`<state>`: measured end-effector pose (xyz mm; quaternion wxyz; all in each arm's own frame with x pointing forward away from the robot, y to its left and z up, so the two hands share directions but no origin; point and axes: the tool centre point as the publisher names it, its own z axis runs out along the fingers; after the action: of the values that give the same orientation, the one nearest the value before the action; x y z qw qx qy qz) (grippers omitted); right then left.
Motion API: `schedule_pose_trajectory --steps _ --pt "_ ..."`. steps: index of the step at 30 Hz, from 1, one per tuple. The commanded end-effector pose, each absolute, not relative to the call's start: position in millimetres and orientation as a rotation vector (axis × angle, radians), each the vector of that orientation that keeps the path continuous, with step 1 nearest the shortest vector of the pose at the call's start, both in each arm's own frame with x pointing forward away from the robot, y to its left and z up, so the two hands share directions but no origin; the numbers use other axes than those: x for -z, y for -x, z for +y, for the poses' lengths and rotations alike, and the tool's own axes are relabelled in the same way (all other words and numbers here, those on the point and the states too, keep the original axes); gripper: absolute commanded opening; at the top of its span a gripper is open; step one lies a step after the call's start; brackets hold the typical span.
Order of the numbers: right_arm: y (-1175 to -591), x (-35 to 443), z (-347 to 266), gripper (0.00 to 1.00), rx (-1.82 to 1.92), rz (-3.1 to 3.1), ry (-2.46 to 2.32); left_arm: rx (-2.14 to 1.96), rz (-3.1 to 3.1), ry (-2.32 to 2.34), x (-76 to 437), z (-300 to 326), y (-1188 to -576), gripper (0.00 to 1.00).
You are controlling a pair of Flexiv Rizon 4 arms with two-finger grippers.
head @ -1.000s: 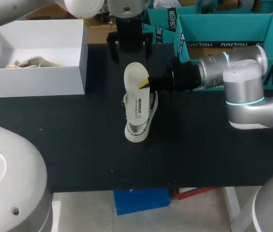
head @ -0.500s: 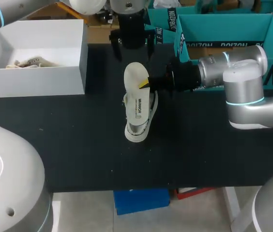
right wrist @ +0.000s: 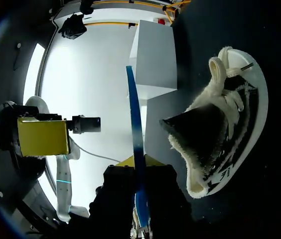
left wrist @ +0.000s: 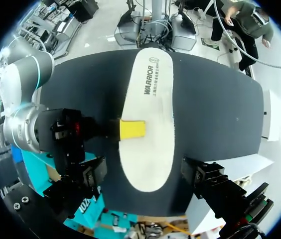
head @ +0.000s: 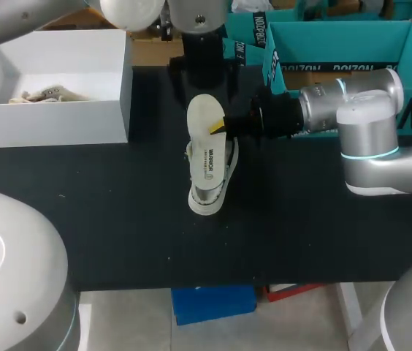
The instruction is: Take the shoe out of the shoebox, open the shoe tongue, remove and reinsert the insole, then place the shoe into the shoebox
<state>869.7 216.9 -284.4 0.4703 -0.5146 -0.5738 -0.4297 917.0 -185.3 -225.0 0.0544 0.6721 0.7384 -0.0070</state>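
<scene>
cream insole (head: 204,130), flat, over fleece-lined shoe (right wrist: 215,137)

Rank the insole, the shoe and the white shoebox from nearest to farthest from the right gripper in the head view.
1. insole: held by the right gripper, between its fingers.
2. shoe: on the table, just under the insole.
3. white shoebox: far off at the table's left rear.

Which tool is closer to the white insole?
Right. The right tool pinches the insole at its side edge. The left tool hangs open over the insole's far end, not touching it.
</scene>
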Motion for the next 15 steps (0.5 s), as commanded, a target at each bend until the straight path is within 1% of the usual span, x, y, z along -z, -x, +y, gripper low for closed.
schedule_pose_trajectory --steps 1,15 --pt "-870 285 218 0.0 1.054 -1.406 1.262 -0.012 2.226 -2.027 221 -182 -893 1.0" --pt "-870 285 218 0.0 1.054 -1.406 1.262 -0.007 2.209 -2.021 221 -179 -828 1.0"
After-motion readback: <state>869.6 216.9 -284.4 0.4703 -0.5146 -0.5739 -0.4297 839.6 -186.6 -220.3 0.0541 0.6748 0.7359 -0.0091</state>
